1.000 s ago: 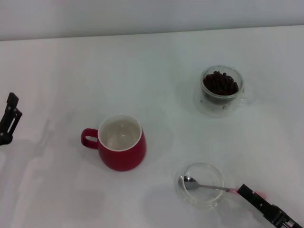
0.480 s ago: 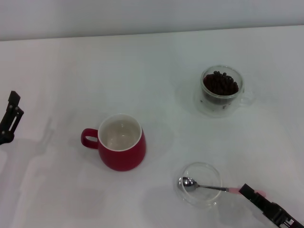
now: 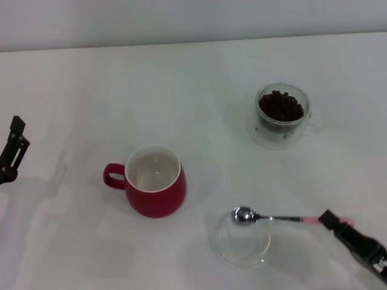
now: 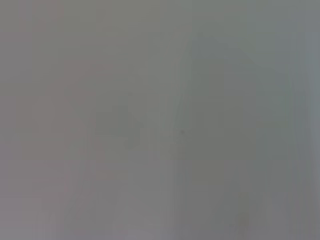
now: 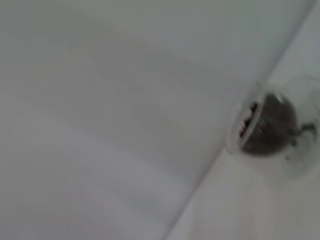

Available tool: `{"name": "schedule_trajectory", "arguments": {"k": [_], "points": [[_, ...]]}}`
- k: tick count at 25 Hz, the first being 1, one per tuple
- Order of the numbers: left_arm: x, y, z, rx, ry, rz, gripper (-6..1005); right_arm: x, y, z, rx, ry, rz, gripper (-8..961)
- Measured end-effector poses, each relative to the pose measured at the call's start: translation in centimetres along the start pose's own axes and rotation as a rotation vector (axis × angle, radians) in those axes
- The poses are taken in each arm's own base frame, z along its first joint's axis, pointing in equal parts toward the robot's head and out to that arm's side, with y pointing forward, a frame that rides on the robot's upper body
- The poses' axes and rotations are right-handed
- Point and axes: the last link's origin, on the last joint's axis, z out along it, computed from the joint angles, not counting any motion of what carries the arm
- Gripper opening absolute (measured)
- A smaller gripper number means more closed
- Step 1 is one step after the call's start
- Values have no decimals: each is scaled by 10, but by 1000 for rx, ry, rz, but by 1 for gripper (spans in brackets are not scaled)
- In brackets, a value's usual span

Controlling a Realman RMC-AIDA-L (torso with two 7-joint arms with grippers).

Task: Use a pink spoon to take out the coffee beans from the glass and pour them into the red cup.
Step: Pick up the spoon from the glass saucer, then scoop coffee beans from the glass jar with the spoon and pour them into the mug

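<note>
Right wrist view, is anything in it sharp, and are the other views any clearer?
Right wrist view: soft throughout, the glass and its coffee beans smeared. Left wrist view: a blank grey blur. Head view: clear, with the pink spoon glinting and faint shadows around the red cup.

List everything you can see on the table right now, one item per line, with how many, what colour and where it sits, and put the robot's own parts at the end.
red cup: one, deep red with white inside, left of centre, handle toward the robot's left, empty.
glass: one, clear, far right part of the table.
coffee beans: a heap, dark brown, inside the glass.
glass dish: one, clear, low, near right.
pink spoon: one, metal bowl with pale pink handle, bowl over the dish's far rim, handle end at the right gripper.
table: one, white.
left gripper: one, black, at the left edge, away from everything.
right gripper: one, black, near right corner, holding the spoon's handle.
</note>
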Motion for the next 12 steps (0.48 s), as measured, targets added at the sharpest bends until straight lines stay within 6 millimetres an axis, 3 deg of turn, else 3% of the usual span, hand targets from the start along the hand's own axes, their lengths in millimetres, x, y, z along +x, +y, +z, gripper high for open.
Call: {"name": "schedule_trajectory", "arguments": {"k": [6, 9, 11, 12], "points": [[0, 0, 1, 0, 1, 0, 801, -39, 13, 14, -149, -86, -77, 147], [0, 0, 2, -3, 3, 0, 801, -76, 28, 34, -295, -92, -185, 148], [1, 1, 3, -6, 5, 1, 800, -113, 39, 62, -377, -24, -305, 150], [1, 1, 4, -7, 5, 1, 800, -113, 39, 62, -377, -24, -305, 150]]}}
